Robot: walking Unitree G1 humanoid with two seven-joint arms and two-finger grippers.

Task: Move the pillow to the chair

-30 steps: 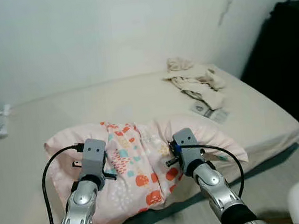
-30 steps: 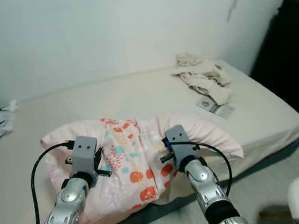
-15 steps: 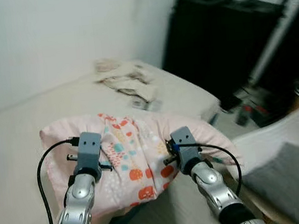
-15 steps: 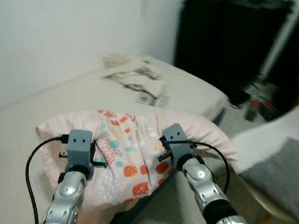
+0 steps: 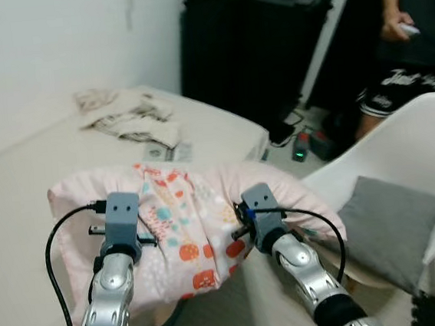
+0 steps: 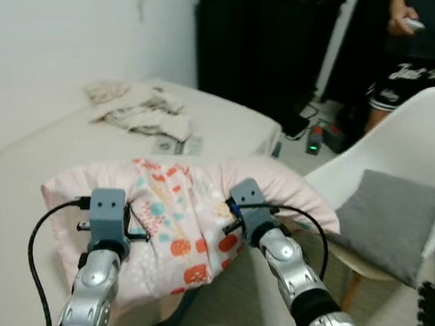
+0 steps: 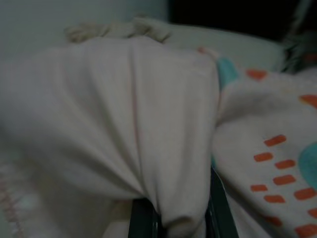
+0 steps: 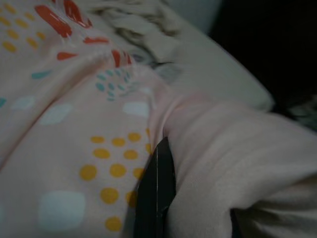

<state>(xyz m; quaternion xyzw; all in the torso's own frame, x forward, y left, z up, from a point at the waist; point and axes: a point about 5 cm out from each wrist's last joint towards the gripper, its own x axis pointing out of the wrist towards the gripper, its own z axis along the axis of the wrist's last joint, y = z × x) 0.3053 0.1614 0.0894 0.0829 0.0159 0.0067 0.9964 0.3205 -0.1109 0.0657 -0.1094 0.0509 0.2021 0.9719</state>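
A: Where does the pillow (image 5: 185, 228) sit?
B: Centre, held up between the two grippers, over the bed's near edge. The left gripper (image 7: 171, 218) pinches a fold at the pillow's 9 o'clock, the right gripper (image 8: 163, 198) another fold at its 3 o'clock.
A: And the bed (image 5: 40, 161)?
B: Behind and left of the pillow. On it, at 11 o'clock, a heap of cloth (image 5: 128, 119).
A: The chair (image 5: 408, 144)?
B: At 3 o'clock, just beside the pillow's right end, a cushion (image 5: 389, 227) on its seat.
A: Farther back?
B: Cabinets (image 5: 252, 44) at 12 o'clock; a person (image 5: 400, 53) at 2 o'clock, behind the chair.
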